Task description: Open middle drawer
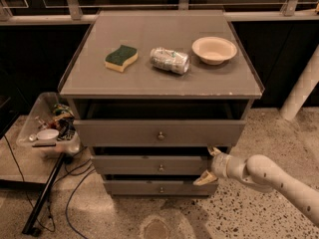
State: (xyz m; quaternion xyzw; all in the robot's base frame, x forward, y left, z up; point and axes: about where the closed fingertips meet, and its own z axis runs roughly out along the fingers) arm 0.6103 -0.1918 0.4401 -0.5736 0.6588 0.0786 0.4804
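The gripper (209, 166), fingers spread wide, straddles the right end of the middle drawer (134, 165), 2nd of the cabinet's (149, 81) 3, well apart from its central knob (161, 168).

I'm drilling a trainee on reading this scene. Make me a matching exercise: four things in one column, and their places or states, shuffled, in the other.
Column one:
1. sponge
2. can
3. bowl
4. gripper

Column two:
A. at the right end of the middle drawer front, fingers spread open
B. lying on its side, mid cabinet top
C. left on the cabinet top, green over yellow
D. right on the cabinet top, upright, cream

Pairs: 1-C, 2-B, 3-D, 4-A
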